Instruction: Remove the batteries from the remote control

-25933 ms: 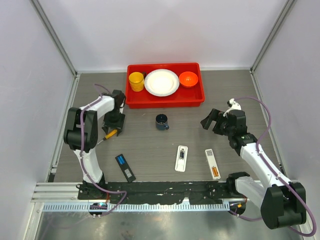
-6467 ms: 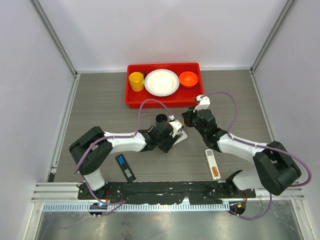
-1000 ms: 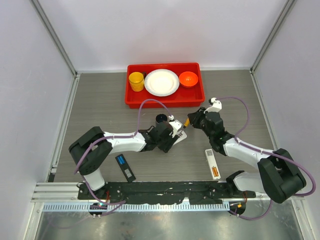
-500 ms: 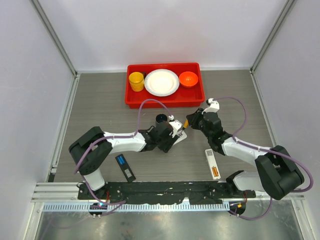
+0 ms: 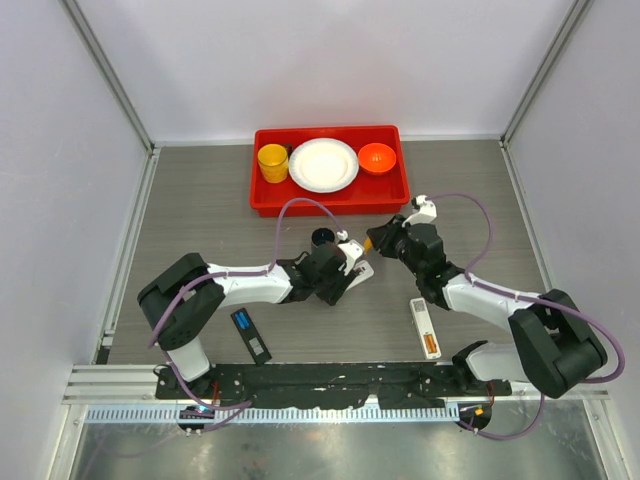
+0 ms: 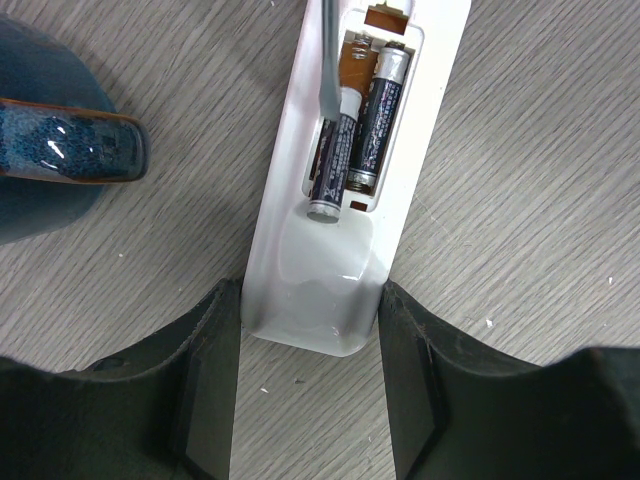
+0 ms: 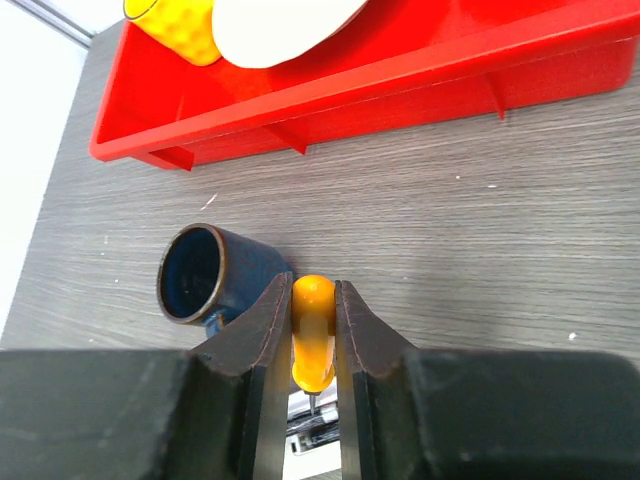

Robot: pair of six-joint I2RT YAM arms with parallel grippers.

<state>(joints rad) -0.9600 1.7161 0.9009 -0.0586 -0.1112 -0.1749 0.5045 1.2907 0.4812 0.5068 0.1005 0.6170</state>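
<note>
**Screwdriver Tip Meets Battery in Opened Remote**

The left claw (image 6: 310, 300), about half open, clamps the near end of the white remote (image 6: 432, 90) on the desk (image 6: 530, 230), with one finger against each long side. The battery bay is uncovered. Two dark batteries (image 6: 365, 140) lie side by side in it, just beyond the claw, their long axes running along the remote and away from the claw. The right claw (image 7: 313, 290), closed almost fully, grips the orange handle of a screwdriver (image 7: 313, 335). Its shaft comes in from the remote's far end and touches the battery nearer the mug (image 7: 200, 272), close to the spring. That battery's near end appears tipped up out of the bay, while its neighbour lies flat. Judging by the tool, the prying falls to the right arm, with the left serving as a vice. The blue mug stands just beside the remote. Fine print covers the battery wrappers but is too small to read, and no brand shows on the remote.
</note>
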